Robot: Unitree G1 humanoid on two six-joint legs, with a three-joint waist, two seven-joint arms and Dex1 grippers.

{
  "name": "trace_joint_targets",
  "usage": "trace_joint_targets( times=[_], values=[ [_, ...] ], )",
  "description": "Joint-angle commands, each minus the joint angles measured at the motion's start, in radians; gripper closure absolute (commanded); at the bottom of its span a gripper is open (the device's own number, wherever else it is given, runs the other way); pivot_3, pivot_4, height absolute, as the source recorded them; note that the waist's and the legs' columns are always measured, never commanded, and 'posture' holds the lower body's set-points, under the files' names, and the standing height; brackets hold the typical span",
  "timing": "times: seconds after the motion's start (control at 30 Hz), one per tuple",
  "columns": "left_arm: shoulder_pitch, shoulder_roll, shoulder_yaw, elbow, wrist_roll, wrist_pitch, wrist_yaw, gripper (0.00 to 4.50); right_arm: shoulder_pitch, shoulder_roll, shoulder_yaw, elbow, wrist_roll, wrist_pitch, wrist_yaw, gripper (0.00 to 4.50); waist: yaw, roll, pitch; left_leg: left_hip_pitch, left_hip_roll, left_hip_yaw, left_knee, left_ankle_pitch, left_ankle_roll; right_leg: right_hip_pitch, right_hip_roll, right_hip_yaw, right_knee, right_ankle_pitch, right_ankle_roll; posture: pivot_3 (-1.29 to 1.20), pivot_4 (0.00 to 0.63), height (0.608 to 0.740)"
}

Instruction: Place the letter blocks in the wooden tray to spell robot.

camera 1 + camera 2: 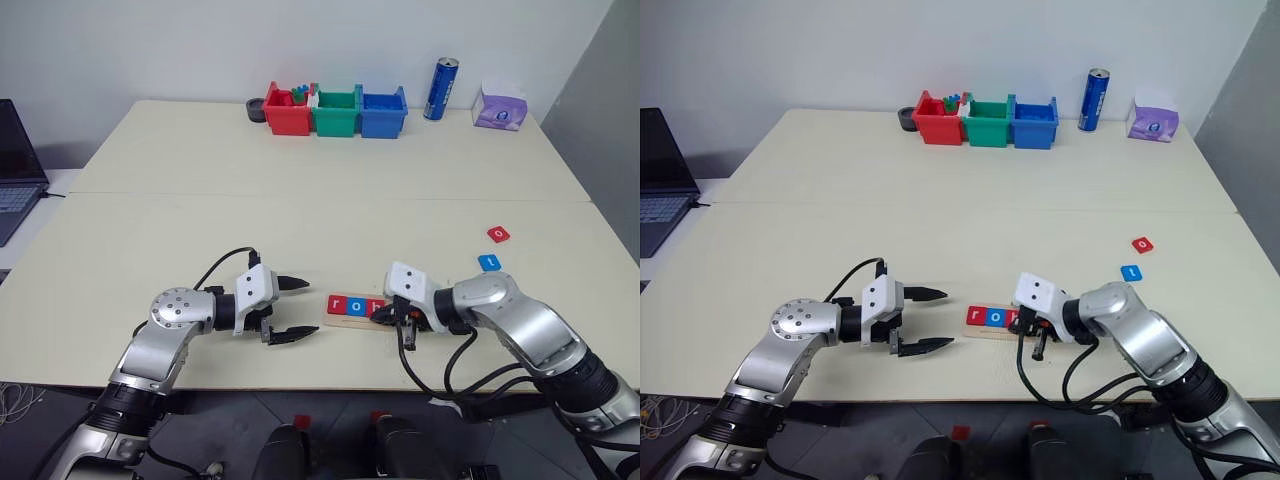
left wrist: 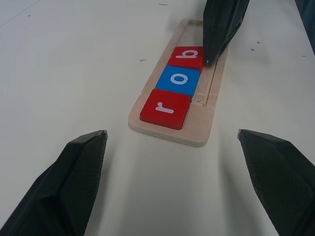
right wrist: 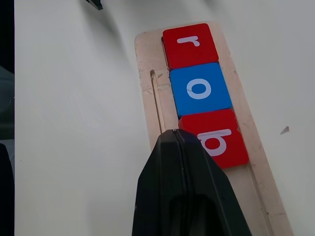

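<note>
1. left gripper (image 1: pixel 291 309) hangs with jaws spread wide, empty, just left of the wooden tray (image 2: pixel 206 105).
2. Tray runs left-right; r (image 2: pixel 165 108), o (image 2: pixel 178 80), b (image 2: pixel 187 57) are seated.
3. right gripper (image 3: pixel 173 135), fingers pressed together, tip at the b tile.
4. Loose blue tile (image 1: pixel 489 262) and red tile (image 1: pixel 498 234) lie off right, so the right arm's nearer, I'd say.

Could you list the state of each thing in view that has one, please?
wooden tray: holds r, o, b; rest unfilled.
red r block: seated in the tray.
blue o block: seated.
red b block: seated, right gripper shut at its edge.
left gripper: open, holding nothing.
</note>
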Motion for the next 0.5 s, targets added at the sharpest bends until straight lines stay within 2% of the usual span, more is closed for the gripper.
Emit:
trace_joint_targets(
  times=[0.03, 0.2, 0.37, 0.47, 0.5],
  values=[
    [-0.002, 0.005, 0.014, -0.019, -0.002, -0.015, 0.004, 0.0, -0.013, 0.011, -0.008, -0.006, -0.006, -0.024, -0.006, 4.48, 0.0, 0.0, 0.0, 0.0, 0.0, 0.0, 0.0, 0.0, 0.0, 0.0, 0.0, 0.0, 0.0, 0.0, 0.0, 0.0, 0.15, 0.74],
    [-0.001, 0.005, 0.014, -0.024, -0.003, -0.011, 0.007, 0.0, -0.016, 0.027, -0.03, -0.018, 0.021, -0.011, 0.003, 4.48, 0.0, 0.0, 0.0, 0.0, 0.0, 0.0, 0.0, 0.0, 0.0, 0.0, 0.0, 0.0, 0.0, 0.0, 0.0, 0.0, 0.15, 0.74],
    [0.001, 0.004, 0.017, -0.031, -0.008, -0.004, 0.012, 0.0, -0.007, -0.002, -0.137, -0.12, 0.14, 0.06, 0.045, 4.48, 0.0, 0.0, 0.0, 0.0, 0.0, -0.001, 0.0, 0.0, 0.0, 0.0, 0.0, 0.0, 0.0, 0.0, 0.0, 0.0, 0.15, 0.74],
    [0.004, -0.001, 0.024, -0.038, -0.018, 0.01, 0.022, 0.0, 0.011, -0.021, -0.257, -0.145, 0.198, 0.083, 0.021, 3.93, 0.001, 0.0, 0.0, 0.0, 0.0, -0.001, 0.0, 0.0, 0.0, 0.0, 0.0, 0.0, 0.0, 0.0, 0.0, 0.0, 0.15, 0.74],
    [0.005, -0.003, 0.026, -0.041, -0.023, 0.016, 0.025, 0.0, 0.014, -0.019, -0.306, -0.139, 0.209, 0.089, -0.004, 3.61, 0.001, 0.0, 0.0, 0.0, 0.0, -0.001, 0.0, 0.0, 0.0, 0.0, 0.0, 0.0, 0.0, 0.0, 0.0, 0.0, 0.15, 0.74]
  ],
)
